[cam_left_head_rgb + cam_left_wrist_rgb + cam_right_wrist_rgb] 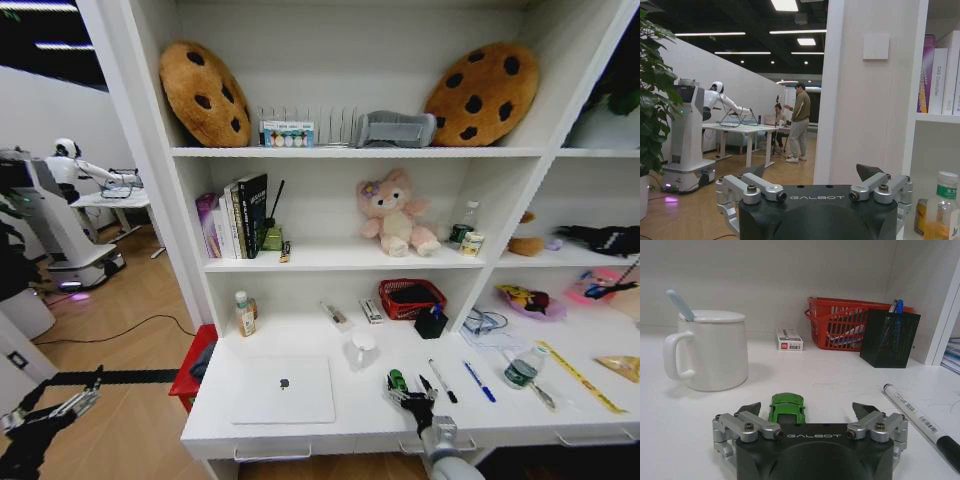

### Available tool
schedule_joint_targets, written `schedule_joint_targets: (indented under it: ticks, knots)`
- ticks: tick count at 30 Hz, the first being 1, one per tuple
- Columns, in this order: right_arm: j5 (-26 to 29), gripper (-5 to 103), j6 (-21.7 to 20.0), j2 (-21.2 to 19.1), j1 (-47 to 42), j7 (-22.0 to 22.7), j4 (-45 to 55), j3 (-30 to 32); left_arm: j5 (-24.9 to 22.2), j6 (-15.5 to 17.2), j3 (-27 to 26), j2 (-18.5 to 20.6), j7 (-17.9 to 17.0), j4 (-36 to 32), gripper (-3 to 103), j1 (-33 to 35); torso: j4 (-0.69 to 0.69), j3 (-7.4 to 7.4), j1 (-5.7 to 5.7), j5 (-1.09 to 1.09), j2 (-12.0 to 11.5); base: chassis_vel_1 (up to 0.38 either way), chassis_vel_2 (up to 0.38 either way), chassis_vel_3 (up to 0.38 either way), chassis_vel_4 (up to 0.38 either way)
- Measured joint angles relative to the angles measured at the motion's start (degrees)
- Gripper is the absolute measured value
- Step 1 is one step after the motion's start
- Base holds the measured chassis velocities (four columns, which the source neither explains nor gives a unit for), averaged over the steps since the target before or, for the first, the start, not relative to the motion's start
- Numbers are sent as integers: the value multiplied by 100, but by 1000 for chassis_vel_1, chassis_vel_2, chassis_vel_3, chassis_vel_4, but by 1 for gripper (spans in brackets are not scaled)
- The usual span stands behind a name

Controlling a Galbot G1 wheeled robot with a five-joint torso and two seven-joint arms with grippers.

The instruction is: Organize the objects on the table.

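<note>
Right pincer low over white counter, jaws spread wide, small green toy car between them, not gripped. White lidded mug just beyond, black marker beside. Closed silver laptop further off. Left pincer open, hanging off counter's end above floor.

Right end effector spread open around green toy car on desk; white mug beyond, marker beside.
</note>
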Motion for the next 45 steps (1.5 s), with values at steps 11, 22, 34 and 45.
schedule_joint_targets:
  ticks: [11,22,34,45]
  knots:
    - [-88,63,-6,61,10,-20,-57,-32,0,2,0,1,-1,0,100,0,0,0,0,0,0,0,0,0,0]
    - [-119,36,1,172,-142,-19,84,28,0,2,0,0,-1,0,100,0,0,0,0,1,0,0,0,0,0]
    - [270,36,-204,-166,-1101,108,2152,649,1,3,1,1,-3,0,100,0,-2,-1,-1,-1,1,0,0,0,0]
    - [2089,36,-1318,-1828,134,651,3541,858,1,3,2,2,-4,0,100,0,0,0,0,2,0,0,0,0,0]
